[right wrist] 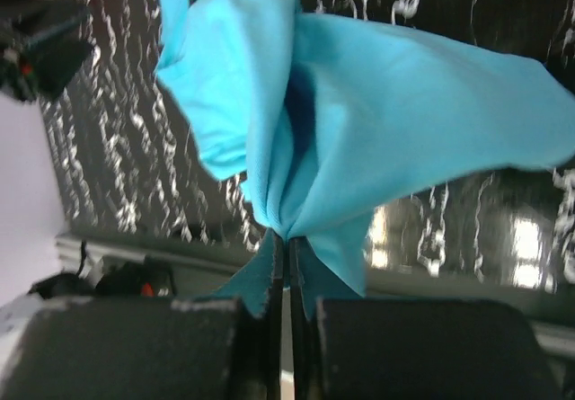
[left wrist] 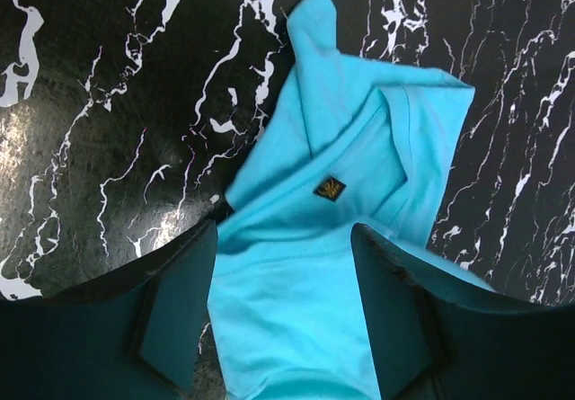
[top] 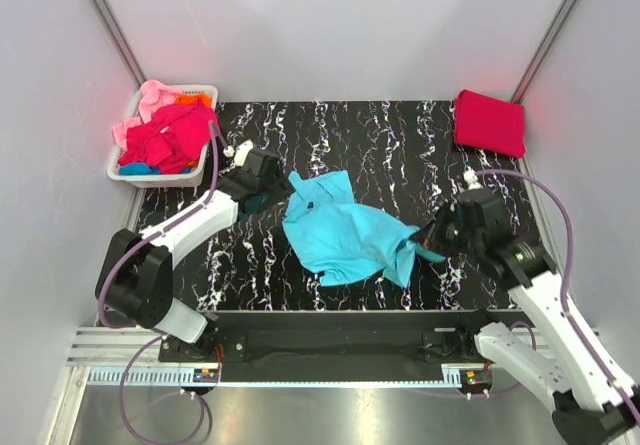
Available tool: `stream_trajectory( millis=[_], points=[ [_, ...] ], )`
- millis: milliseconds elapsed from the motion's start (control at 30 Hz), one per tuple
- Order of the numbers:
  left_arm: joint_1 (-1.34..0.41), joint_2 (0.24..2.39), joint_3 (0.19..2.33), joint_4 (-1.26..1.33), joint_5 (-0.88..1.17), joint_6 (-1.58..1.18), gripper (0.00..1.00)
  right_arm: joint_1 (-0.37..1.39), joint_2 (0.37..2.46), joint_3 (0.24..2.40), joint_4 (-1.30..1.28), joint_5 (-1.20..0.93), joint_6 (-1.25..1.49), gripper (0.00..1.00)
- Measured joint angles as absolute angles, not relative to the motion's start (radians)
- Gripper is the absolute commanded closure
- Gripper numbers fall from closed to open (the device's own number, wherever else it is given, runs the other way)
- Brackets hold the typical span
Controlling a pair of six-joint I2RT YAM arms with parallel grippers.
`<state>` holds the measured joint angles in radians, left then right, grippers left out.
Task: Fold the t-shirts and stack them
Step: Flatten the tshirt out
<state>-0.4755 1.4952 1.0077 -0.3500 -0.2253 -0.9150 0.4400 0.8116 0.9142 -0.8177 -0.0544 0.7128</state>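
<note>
A turquoise t-shirt (top: 340, 230) lies crumpled on the black marble table (top: 400, 155). In the left wrist view its collar and label (left wrist: 330, 188) face up. My left gripper (top: 270, 197) is open low over the shirt's left part, and cloth lies between its spread fingers (left wrist: 283, 274). My right gripper (top: 428, 237) is shut on a bunched edge of the turquoise shirt (right wrist: 377, 103) at its right end, with the pinch showing in the right wrist view (right wrist: 287, 247). A folded crimson red t-shirt (top: 489, 122) lies at the back right.
A white slotted basket (top: 118, 170) stands at the back left, on the table's corner. It holds pink (top: 155, 95), magenta-red (top: 172, 135), orange (top: 190, 96) and blue (top: 138, 168) shirts. Grey walls close in both sides. The table's front rail (top: 340, 320) runs below the turquoise shirt.
</note>
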Motion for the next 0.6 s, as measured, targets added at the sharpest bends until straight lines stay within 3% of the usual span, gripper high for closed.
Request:
stream_trajectory(
  millis=[200, 433, 467, 500, 567, 600],
  points=[
    [-0.475, 1.537, 1.081, -0.346, -0.199, -0.896, 0.34, 0.441, 0.684, 0.928, -1.010, -0.154, 0.776, 1.00],
    [-0.476, 1.779, 1.315, -0.321, -0.018, -0.829, 0.36, 0.441, 0.665, 0.932, -1.099, -0.341, 0.802, 1.00],
    [-0.479, 1.821, 1.351, -0.317, 0.006, -0.820, 0.36, 0.441, 0.664, 0.932, -1.105, -0.361, 0.802, 0.94],
    [-0.481, 1.856, 1.381, -0.316, 0.026, -0.814, 0.36, 0.441, 0.661, 0.935, -1.113, -0.379, 0.802, 0.67],
    [-0.491, 1.921, 1.434, -0.311, 0.055, -0.801, 0.36, 0.441, 0.654, 0.944, -1.130, -0.413, 0.803, 0.62],
    [-0.498, 1.949, 1.457, -0.312, 0.061, -0.793, 0.36, 0.441, 0.649, 0.953, -1.143, -0.424, 0.801, 0.55]
  ],
)
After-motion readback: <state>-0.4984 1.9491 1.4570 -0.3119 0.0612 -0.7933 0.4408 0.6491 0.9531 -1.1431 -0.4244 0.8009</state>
